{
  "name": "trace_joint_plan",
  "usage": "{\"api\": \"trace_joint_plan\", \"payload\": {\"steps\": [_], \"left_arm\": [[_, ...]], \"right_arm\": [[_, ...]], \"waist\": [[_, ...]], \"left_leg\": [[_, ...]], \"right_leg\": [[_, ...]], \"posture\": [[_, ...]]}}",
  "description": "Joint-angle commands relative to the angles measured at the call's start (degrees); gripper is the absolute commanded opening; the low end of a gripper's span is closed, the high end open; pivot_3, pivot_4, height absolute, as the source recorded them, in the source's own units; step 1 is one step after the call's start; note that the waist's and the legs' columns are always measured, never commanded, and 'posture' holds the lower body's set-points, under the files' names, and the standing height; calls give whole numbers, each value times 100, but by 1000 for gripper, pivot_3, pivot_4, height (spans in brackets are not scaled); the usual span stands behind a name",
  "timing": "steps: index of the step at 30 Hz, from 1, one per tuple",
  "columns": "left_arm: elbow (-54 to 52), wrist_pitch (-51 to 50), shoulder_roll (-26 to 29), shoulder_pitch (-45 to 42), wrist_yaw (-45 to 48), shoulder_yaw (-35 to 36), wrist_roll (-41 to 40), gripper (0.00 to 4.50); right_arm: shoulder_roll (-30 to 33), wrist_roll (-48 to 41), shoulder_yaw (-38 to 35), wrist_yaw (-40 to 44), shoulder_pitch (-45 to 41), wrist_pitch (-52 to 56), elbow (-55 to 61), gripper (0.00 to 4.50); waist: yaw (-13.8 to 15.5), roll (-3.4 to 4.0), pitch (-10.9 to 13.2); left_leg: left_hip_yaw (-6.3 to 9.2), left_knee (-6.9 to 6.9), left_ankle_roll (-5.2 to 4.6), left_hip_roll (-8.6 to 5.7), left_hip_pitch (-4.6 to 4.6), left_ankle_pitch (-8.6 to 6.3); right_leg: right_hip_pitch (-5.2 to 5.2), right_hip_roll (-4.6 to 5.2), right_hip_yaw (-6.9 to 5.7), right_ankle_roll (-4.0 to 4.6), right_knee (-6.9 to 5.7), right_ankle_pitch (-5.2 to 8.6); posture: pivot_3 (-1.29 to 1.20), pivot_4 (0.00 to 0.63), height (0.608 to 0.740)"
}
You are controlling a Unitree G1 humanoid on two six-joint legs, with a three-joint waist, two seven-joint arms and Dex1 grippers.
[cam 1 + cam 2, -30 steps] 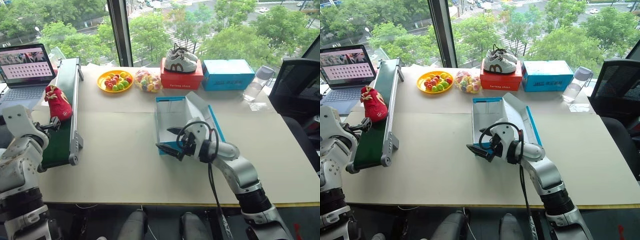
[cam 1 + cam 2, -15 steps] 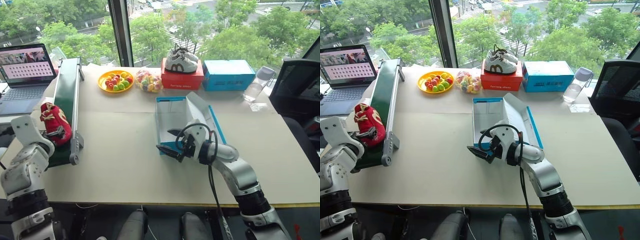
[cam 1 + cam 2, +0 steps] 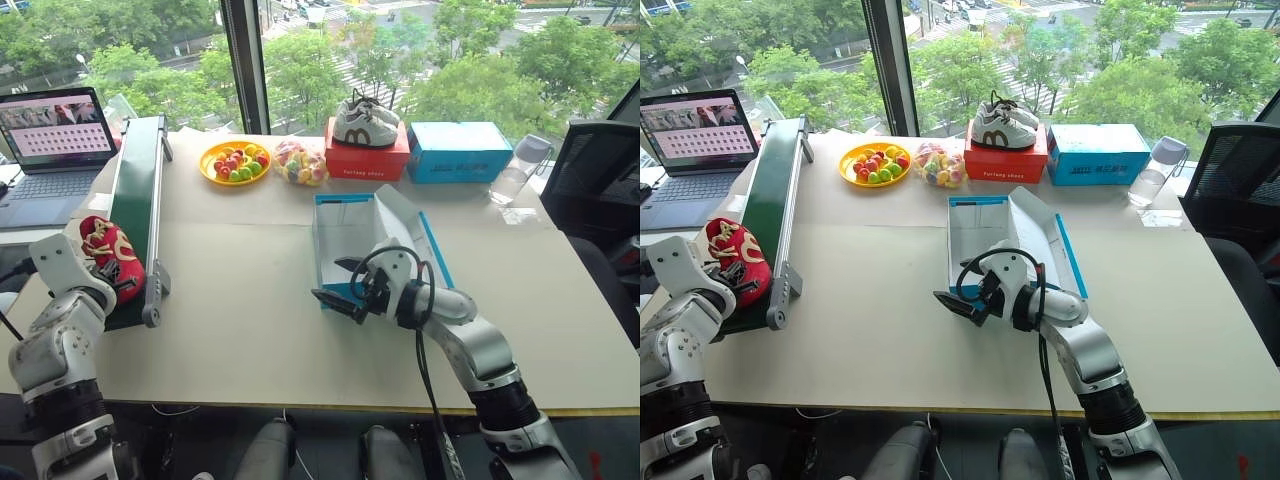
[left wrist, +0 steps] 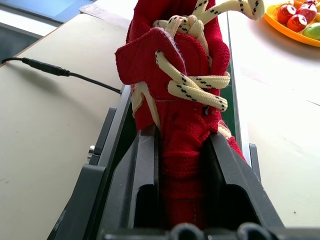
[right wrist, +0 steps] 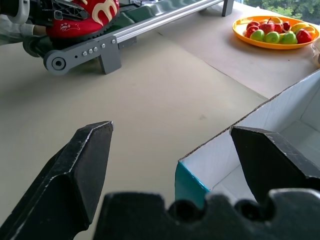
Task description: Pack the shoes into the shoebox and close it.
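Left wrist view: left gripper (image 4: 182, 150) jaws clamped the red shoe (image 4: 182, 75); right wrist view: right gripper (image 5: 170, 165) jaws stood apart beside the shoebox (image 5: 280, 130).

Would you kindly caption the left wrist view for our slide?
Left gripper shut on a red shoe above the green conveyor belt.

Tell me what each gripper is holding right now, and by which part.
The left gripper holds a red shoe, fingers clamped on either side of its body below the laces. The right gripper is open at the shoebox corner, holding nothing.
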State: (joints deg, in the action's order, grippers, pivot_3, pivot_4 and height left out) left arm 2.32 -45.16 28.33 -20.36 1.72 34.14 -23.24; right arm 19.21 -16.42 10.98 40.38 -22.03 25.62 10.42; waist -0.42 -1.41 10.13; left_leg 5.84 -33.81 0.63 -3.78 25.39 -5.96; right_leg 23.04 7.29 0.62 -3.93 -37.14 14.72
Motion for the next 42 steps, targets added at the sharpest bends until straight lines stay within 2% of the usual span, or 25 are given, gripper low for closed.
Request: {"api": "trace_joint_plan", "payload": {"steps": [1,4,7,11,15,18,21,25,30,34,42], "left_arm": [[-90,44,-45,-143,24,71,-148,1098],[-240,102,-125,-104,51,83,-214,513],[-446,260,-222,-155,158,40,-324,210],[-1037,715,-574,-410,520,-57,-789,171],[-1454,784,-838,-473,679,-339,-1046,171],[-1962,635,-1316,-549,1067,-895,-1666,171],[-2290,419,-1697,-509,1318,-1312,-2208,171],[-2511,190,-1977,-450,1308,-1735,-2634,171],[-2590,100,-2104,-325,1280,-2224,-2720,171],[-2444,266,-2058,-327,1265,-2217,-2637,171],[-1916,630,-1326,-387,1422,-1799,-2275,171]], "right_arm": [[-2,4,-134,-67,-113,-112,97,4500],[1,13,-159,-114,-115,-105,83,4500],[-57,-83,-279,-185,-165,-39,59,4500],[-546,-996,-1003,-573,-489,599,33,4500],[-917,-1592,-1576,-1138,-889,1310,-183,4500],[-1611,-2520,-2116,-2085,-1450,2524,-550,4500],[-1964,-2845,-2231,-2611,-1697,3402,-748,4500],[-2032,-2997,-2363,-2840,-1827,3685,-785,4500],[-2030,-3099,-2540,-3050,-2048,3762,-860,4500],[-2020,-3196,-2738,-3178,-2096,3762,-902,4500],[-1097,-2411,-2547,-2890,-1912,3205,-1491,4500]], "waist": [[7,0,0],[21,0,0],[50,0,0],[64,-12,4],[31,-24,2],[-19,-25,1],[-47,-25,2],[-83,-24,2],[-81,-24,2],[-82,-24,2],[-72,-23,3]], "left_leg": [[0,0,0,0,0,0],[-1,0,1,1,0,0],[-4,0,3,1,0,1],[-3,-4,5,4,9,3],[-3,-7,12,16,29,8],[-11,-3,9,17,25,9],[-15,-2,-31,24,27,34],[-35,-2,-36,33,27,36],[-52,-5,-36,42,25,37],[-55,-6,-36,62,24,37],[-60,-6,-36,65,24,37]], "right_leg": [[0,0,0,0,0,0],[0,0,-1,1,-1,-1],[-1,0,-2,1,0,-2],[0,0,-3,3,2,-7],[0,-17,1,54,5,-47],[-1,-20,4,55,5,-48],[0,-27,6,59,3,-50],[3,-40,13,63,3,-50],[2,-54,15,67,4,-52],[3,-83,16,82,9,-57],[4,-86,16,87,12,-57]], "posture": [[0,150,730],[0,150,730],[0,150,730],[0,150,730],[0,150,730],[0,150,730],[0,150,730],[0,150,730],[0,150,730],[0,150,730],[0,150,730]]}}
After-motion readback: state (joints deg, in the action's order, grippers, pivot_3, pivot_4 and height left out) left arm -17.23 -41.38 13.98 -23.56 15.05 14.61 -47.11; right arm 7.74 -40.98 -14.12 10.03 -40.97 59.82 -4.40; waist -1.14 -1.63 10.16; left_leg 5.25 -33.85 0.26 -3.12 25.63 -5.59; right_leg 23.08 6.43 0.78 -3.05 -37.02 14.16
